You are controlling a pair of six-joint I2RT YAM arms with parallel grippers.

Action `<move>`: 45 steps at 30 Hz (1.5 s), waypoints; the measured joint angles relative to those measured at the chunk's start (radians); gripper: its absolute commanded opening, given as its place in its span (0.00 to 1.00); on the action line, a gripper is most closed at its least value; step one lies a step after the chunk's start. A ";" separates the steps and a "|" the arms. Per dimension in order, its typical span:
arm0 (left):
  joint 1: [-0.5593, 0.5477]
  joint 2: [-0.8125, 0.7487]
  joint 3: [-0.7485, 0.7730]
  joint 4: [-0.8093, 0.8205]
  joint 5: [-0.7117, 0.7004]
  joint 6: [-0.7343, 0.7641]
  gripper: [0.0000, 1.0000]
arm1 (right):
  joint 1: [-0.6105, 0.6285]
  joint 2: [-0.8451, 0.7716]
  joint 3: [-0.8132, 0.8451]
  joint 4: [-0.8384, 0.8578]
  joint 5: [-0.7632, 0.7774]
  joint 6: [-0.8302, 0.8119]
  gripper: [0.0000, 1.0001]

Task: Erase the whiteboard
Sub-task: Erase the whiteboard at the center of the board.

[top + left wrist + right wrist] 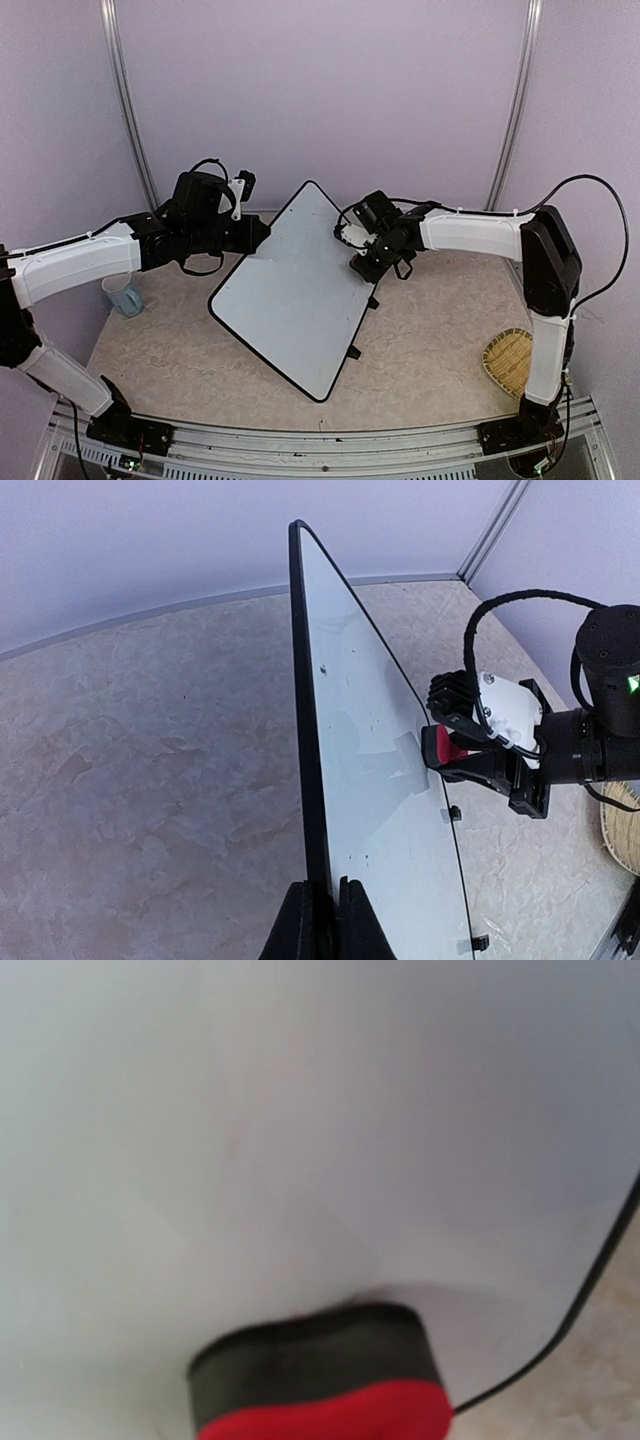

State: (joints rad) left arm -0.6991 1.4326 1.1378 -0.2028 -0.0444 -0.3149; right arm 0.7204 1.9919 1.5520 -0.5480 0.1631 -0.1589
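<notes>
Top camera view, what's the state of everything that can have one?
Large white black-framed whiteboard: tilted up, no writing visible.
Red-and-black eraser: against the whiteboard.
Left gripper: shut on whiteboard edge.
Right gripper: shut on eraser.
Pale blue plastic cup: upright.
Woven basket: open side up.

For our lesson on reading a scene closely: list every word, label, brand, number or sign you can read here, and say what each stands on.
None: no text in any view can be read.
The whiteboard is blank, with only a few tiny dark specks in the left wrist view.
The eraser, the cup and the basket show no label or mark.
</notes>
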 measured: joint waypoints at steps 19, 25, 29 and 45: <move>0.000 0.000 0.000 0.000 -0.005 -0.001 0.00 | -0.065 0.064 -0.024 -0.016 0.072 0.023 0.21; 0.000 0.000 0.000 0.000 -0.005 -0.003 0.00 | -0.074 0.069 -0.060 -0.021 0.068 0.023 0.21; 0.000 0.000 0.000 0.001 -0.005 -0.006 0.00 | -0.076 0.065 -0.068 -0.012 0.055 0.022 0.21; 0.000 0.000 0.000 0.002 0.002 -0.005 0.01 | -0.069 0.056 0.045 -0.007 0.035 0.049 0.21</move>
State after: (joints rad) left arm -0.6994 1.4330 1.1378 -0.2005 -0.0422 -0.3199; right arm 0.6510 2.0476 1.5974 -0.5552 0.1982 -0.1101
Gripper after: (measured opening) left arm 0.071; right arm 0.216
